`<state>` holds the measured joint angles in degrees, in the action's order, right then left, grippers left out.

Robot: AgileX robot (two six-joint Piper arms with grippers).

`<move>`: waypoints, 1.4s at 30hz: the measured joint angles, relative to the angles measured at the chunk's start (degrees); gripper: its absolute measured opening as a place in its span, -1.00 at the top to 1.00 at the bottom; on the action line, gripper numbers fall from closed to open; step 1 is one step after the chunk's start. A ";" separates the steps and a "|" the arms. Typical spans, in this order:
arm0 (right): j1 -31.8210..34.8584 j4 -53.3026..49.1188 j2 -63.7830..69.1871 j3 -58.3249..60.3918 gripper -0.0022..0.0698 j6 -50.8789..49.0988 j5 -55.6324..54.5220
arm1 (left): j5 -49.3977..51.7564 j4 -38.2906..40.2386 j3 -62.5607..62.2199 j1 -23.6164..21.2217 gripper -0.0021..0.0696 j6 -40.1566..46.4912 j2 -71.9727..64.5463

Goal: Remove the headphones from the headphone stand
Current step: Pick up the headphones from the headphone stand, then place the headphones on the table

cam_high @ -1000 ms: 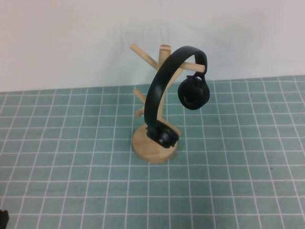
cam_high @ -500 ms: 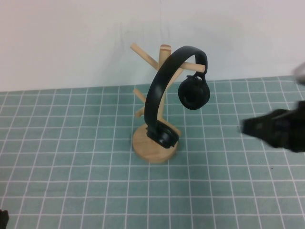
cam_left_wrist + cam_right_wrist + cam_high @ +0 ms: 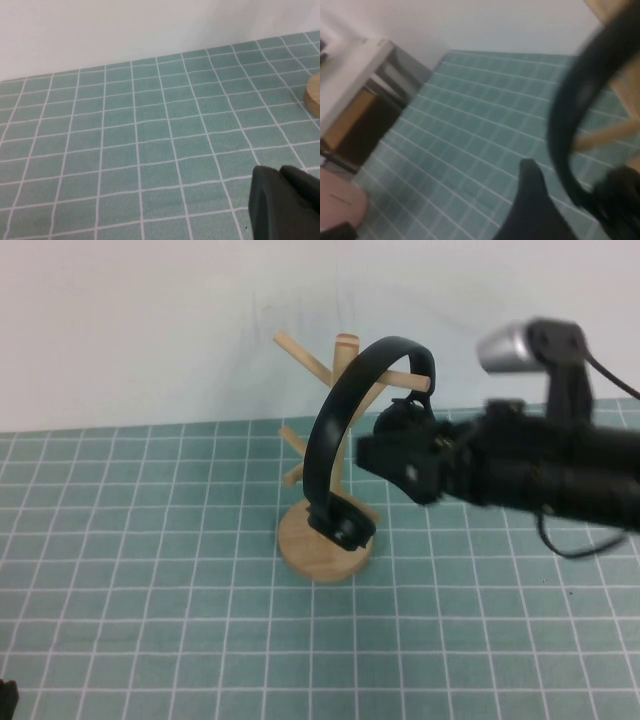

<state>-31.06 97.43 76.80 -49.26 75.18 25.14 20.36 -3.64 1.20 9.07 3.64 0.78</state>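
headphones (image 3: 345, 430) are found hanging on the headphone stand (image 3: 325, 540), which stands on the green checked mat (image 3: 150, 570) about midway between the near edge and the white wall (image 3: 150, 320).

nearest, at the left near corner of the high view, only a dark sliver of the left gripper (image 3: 285, 202) is shown; it is parked low over the mat, well apart from the stand, whose disc base is seen just at the edge of the left wrist view. whether its jaws are parted cannot be told.

farther in, the lower ear cup (image 3: 345, 528) is seen resting at the stand's round base, while the thin headband arches up and over an angled peg near the top of the pole. the upper ear cup (image 3: 400, 418) hangs on the right side, and the right gripper (image 3: 400, 455) is placed right against it, reaching in from the right. nothing is judged to be held yet, and the state of its jaws cannot be told.

several risks are judged from here. if the cup is pushed sideways rather than grasped, the light stand could be tipped or slid left. if the headband is pulled straight toward the right, it could be caught on the peg, and the stand dragged along. a lift up and off the peg's end is judged to be needed.
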 joint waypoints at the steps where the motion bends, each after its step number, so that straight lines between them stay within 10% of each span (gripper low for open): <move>1: 0.00 0.13 1.16 -1.50 -0.17 0.00 1.11 | 0.00 0.00 0.00 0.00 0.96 0.00 0.00; 15: -0.08 0.13 13.73 -11.75 -0.21 -6.32 4.13 | 0.00 0.00 0.00 0.00 0.96 0.00 0.00; 23: -0.08 0.13 14.09 -11.80 0.71 -7.37 4.09 | 0.00 0.00 0.00 0.00 0.96 0.00 0.00; 31: -0.08 -3.53 5.81 -11.80 0.76 -8.37 5.74 | 0.00 0.00 0.00 0.00 0.96 0.00 0.00; 42: -0.08 -42.04 -10.31 -11.80 0.76 -36.92 5.12 | 0.00 0.00 0.00 0.00 0.96 0.00 0.00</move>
<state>-31.15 55.39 66.49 -61.06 38.26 30.26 20.36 -3.64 1.20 9.07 3.64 0.78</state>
